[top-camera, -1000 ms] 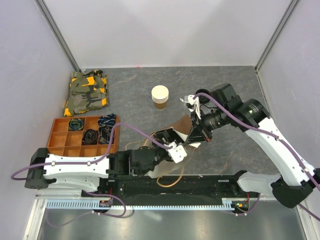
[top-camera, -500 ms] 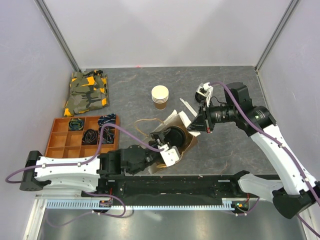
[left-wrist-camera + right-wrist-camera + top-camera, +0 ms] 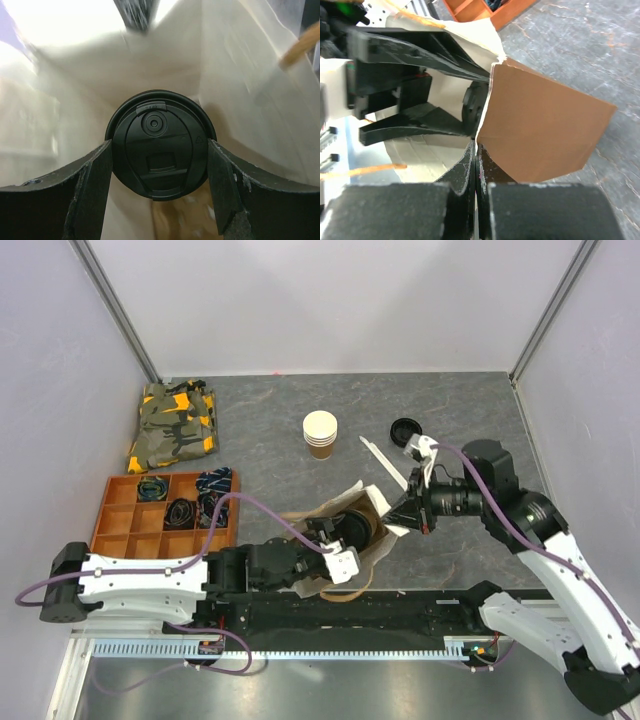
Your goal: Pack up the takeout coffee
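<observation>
The takeout coffee shows only its round black lid (image 3: pixel 160 145), seen from above inside the brown paper bag (image 3: pixel 372 502); the cup body is hidden under the lid. My left gripper (image 3: pixel 160 167) is shut on the cup, one finger (image 3: pixel 92 175) on each side of the lid, and it is reaching into the bag's mouth (image 3: pixel 338 548). My right gripper (image 3: pixel 476 150) is shut on the bag's rim beside its brown flap (image 3: pixel 540 125), holding the bag open at its right side (image 3: pixel 402 516). The lid's edge (image 3: pixel 472 111) also shows in the right wrist view.
A stack of nested cream-rimmed cups (image 3: pixel 320 433) stands behind the bag. A loose black lid (image 3: pixel 404 429) and a wooden stirrer (image 3: pixel 383 460) lie at the back right. An orange divided tray (image 3: pixel 122 512) and a camouflage cloth (image 3: pixel 175 425) are at the left.
My right gripper has turned at the bag's rim, uncovering more of the loose lid and the stirrer. The bag has opened and shifted nearer, with the left gripper and cup inside it.
</observation>
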Robot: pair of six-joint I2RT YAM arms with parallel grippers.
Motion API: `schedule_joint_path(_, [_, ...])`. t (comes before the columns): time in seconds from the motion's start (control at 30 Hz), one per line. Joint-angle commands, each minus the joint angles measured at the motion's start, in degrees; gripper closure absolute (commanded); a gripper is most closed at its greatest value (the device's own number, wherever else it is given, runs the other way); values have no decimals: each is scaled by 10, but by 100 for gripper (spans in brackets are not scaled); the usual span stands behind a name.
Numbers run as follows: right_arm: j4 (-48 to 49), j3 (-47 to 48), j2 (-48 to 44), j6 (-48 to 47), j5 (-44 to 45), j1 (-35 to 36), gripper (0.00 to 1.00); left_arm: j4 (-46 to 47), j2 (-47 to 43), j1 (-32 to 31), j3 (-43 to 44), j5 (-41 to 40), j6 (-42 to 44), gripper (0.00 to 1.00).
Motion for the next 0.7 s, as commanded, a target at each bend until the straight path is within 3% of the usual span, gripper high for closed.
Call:
schedule_joint_path(0.0, [21, -23, -42, -28, 35, 1, 100, 57, 25, 2, -4, -23, -18, 86])
schedule_joint_path(0.3, [32, -51, -93, -46, 38, 4, 100, 98, 54, 3, -20, -22, 22, 87])
schedule_joint_path(0.47, [33, -80, -113, -36, 36, 4, 100, 197, 86, 4, -56, -24, 59, 91])
schedule_joint_path(0.67, [40, -89, -122, -29, 35, 4, 100, 245, 126, 7, -64, -30, 70, 92])
